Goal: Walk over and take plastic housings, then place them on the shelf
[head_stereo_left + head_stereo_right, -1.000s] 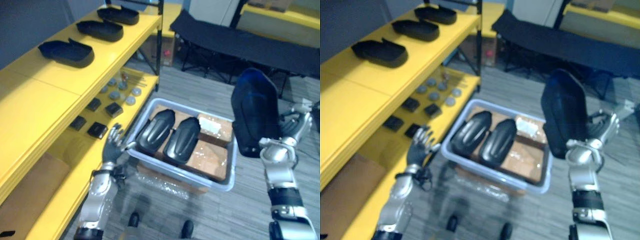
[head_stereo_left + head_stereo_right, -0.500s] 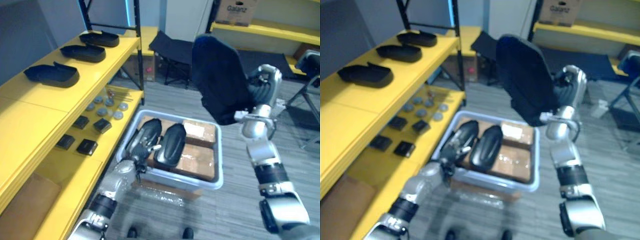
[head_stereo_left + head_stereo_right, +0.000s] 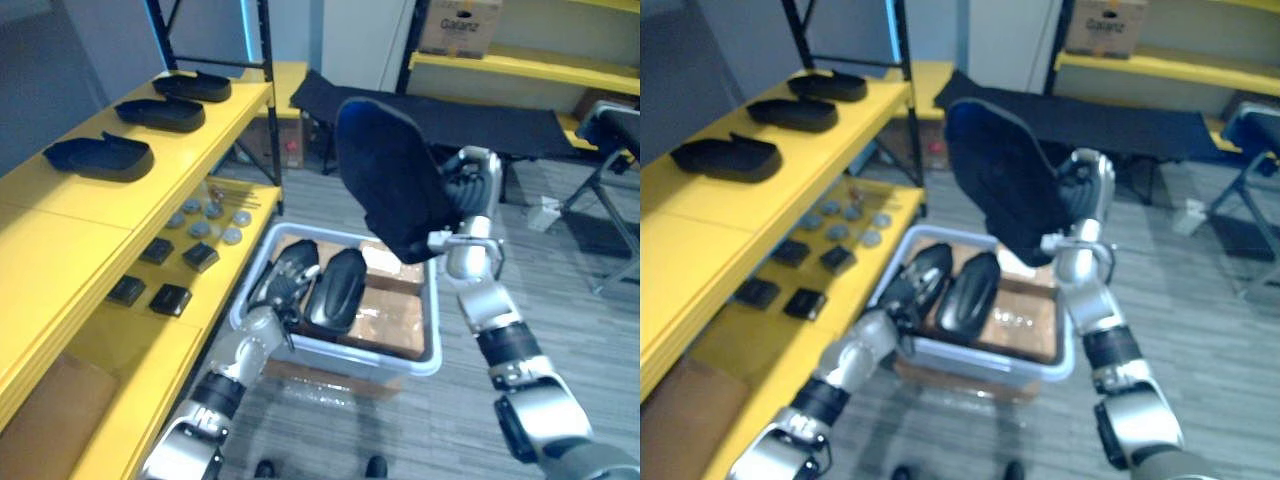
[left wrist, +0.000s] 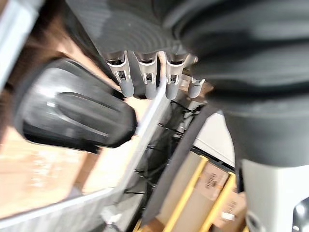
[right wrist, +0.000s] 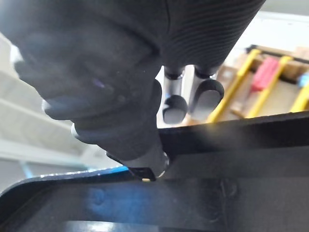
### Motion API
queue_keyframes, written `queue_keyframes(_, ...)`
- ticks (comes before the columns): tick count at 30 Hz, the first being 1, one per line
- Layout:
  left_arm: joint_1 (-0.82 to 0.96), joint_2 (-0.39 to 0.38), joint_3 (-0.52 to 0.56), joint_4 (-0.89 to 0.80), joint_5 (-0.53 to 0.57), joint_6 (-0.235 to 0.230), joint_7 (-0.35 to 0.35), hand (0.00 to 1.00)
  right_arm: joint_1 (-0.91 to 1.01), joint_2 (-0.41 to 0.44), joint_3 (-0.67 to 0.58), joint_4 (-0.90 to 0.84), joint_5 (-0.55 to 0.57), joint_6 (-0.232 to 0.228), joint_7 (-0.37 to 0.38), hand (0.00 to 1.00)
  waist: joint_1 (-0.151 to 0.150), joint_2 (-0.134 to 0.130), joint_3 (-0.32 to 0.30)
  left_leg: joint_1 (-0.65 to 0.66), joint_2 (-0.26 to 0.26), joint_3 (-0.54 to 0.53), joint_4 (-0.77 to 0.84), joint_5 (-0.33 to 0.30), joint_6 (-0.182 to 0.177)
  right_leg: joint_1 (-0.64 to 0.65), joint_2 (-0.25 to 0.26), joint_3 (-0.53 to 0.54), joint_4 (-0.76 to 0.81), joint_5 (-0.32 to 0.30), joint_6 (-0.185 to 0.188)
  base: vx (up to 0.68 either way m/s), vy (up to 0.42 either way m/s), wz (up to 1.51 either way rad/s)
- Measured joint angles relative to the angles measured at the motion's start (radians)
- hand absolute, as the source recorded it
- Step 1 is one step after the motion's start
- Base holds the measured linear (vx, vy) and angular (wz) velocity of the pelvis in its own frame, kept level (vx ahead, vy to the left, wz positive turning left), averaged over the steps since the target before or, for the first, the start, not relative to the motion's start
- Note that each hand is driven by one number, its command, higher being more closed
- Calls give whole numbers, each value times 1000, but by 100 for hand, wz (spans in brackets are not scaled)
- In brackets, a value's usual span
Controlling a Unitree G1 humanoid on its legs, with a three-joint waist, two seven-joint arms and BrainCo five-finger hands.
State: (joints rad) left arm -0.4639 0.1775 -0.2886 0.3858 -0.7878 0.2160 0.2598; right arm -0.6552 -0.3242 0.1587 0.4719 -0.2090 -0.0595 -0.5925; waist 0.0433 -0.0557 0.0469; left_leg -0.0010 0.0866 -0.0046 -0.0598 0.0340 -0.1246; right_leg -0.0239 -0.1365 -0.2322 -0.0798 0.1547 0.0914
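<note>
Right hand (image 3: 468,195) clamped over the rim of the raised housing (image 3: 385,175), a black, matte, oblong plastic shell held upright above the bin (image 3: 345,358). Bin is pale grey plastic with rounded corners and cardboard (image 3: 395,325) on its floor. Inside, side by side: left housing (image 3: 292,268) and second housing (image 3: 337,285), glossy, ridged, teardrop-shaped. Left hand (image 3: 280,308) rests at the left housing; cannot tell its grip. Shelf housings (image 3: 100,158), three in a row, sit hollow side up on the yellow shelf (image 3: 90,215).

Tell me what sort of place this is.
Likely a storeroom or workshop: yellow shelves with black plastic housings and small parts, a grey bin of more housings, a cardboard box on a far shelf.
</note>
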Motion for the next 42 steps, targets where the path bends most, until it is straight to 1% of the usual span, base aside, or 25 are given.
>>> queue_keyframes(3, -32, -17, 0, -2, 0, -18, -1, 0, -3, 26, 7, 43, 11, 0, 1, 100, 1, 3, -2, 0, 0, -12, 0, 1, 0, 7, 0, -11, 0, 0, 0, -5, -16, 10)
queue_keyframes(5, -32, -31, -1, -2, 0, -35, -1, 0, -15, 31, 35, 63, 19, 1, 1, 100, 2, 9, -5, 0, -1, -12, 0, 1, 0, 7, -1, -11, -1, 0, 0, 0, 0, 0)
queue_keyframes(7, -32, -37, -8, -2, 0, -40, -2, 0, -20, 38, 43, 70, 19, 1, 1, 100, 2, 11, -7, 0, -1, -13, 1, 1, 0, 7, 0, -11, -1, 0, 0, 0, 0, 0)
queue_keyframes(12, -36, -48, -43, -3, 10, -43, -6, 0, -28, 52, 60, 105, 39, 1, 1, 100, 5, 13, -8, 0, -1, -14, 1, 1, 0, 7, -1, -12, -1, 0, 0, 0, 0, 0)
queue_keyframes(17, -46, -70, -57, -9, 53, -42, -6, 0, -35, 63, 71, 130, 39, 1, 4, 100, 7, 13, -8, -1, -1, -15, 2, 1, 0, 7, -1, -13, -1, 0, 0, 0, 0, 0)
queue_keyframes(18, -46, -70, -72, -13, 57, -42, -6, 0, -40, 65, 72, 130, 39, 4, 5, 100, 6, 13, -8, -1, -1, -15, 2, 1, 0, 7, 0, -13, -1, 0, 0, 0, 0, 0)
queue_keyframes(19, -46, -70, -85, -13, 60, -41, -7, 0, -50, 66, 75, 130, 40, 16, 6, 100, 7, 13, -8, -1, -1, -15, 2, 1, 0, 7, 0, -13, -1, 0, 0, 0, 0, 0)
queue_keyframes(23, -46, -80, -89, -14, 61, -40, -19, 0, -72, 71, 112, 130, 54, 36, 6, 100, 8, 13, -8, -1, -1, -16, 6, 1, 0, 9, 0, -14, -1, 0, 0, 0, 0, 0)
queue_keyframes(27, -46, -83, -127, -18, 61, -40, -30, 0, -72, 94, 113, 134, 61, 38, 5, 100, 12, 13, -8, -9, -2, -19, 19, -2, 2, 9, -2, -16, -1, 0, 0, 0, 0, 0)
queue_keyframes(31, -46, -93, -130, -19, 62, -40, -29, 0, -73, 96, 113, 137, 84, 38, 1, 100, 14, 14, -7, -13, -2, -22, 24, -2, 2, 9, -2, -18, -1, 0, 0, -4, 0, 1)
queue_keyframes(34, -46, -92, -145, -19, 100, -43, -18, 0, -75, 96, 116, 144, 105, 38, -3, 100, 14, 14, -7, -16, -2, -23, 28, -2, 2, 9, -2, -20, -1, 0, -1, 0, 0, 0)
queue_keyframes(37, -46, -92, -159, -19, 112, -51, 2, 0, -83, 104, 118, 166, 122, 38, -17, 100, 14, 14, -7, -17, -2, -25, 30, -2, 2, 10, -1, -23, -1, 1, -1, 0, 0, 0)
queue_keyframes(38, -46, -92, -159, -19, 128, -58, 7, 0, -85, 107, 118, 169, 129, 38, -21, 100, 14, 14, -7, -17, -1, -26, 31, -2, 2, 10, -1, -24, -1, 1, -2, 0, 0, 0)
queue_keyframes(42, -46, -95, -159, -19, 131, -79, 31, 0, -90, 117, 124, 172, 163, 38, -31, 100, 12, 15, -7, -17, -1, -41, 32, -1, 1, 21, -1, -39, -1, 0, -4, -2, -17, 10)
